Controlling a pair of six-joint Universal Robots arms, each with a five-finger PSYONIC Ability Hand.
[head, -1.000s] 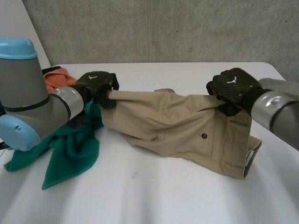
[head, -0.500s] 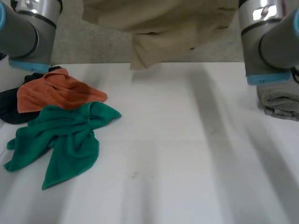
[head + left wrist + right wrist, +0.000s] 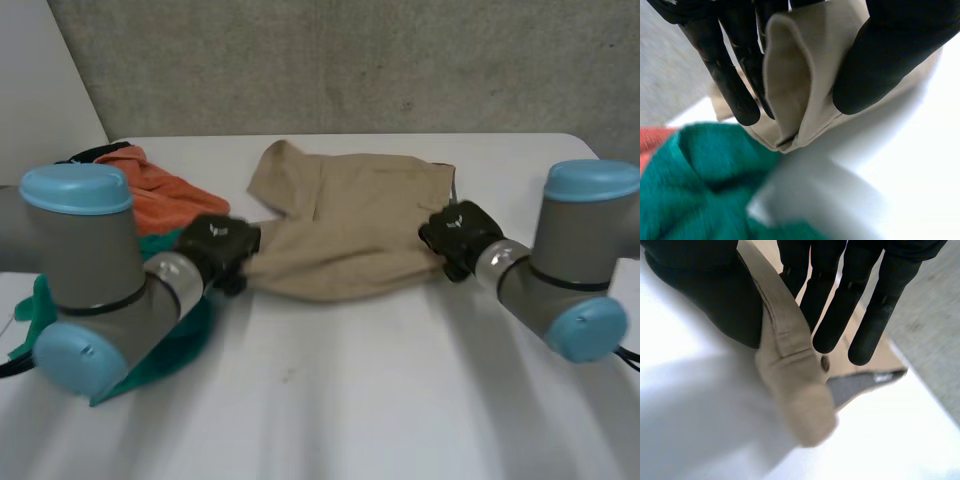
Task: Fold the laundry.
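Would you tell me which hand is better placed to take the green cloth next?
Left, likely: the left hand, pinching the beige shorts' corner, is right beside the green cloth; the right hand pinches their opposite end.

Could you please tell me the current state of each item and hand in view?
Tan garment: spread on the table, near edge held at both ends.
Left hand: shut on the garment's edge.
Right hand: shut on the garment beside its button.
Green cloth: crumpled, unfolded.
Orange cloth: crumpled, unfolded.
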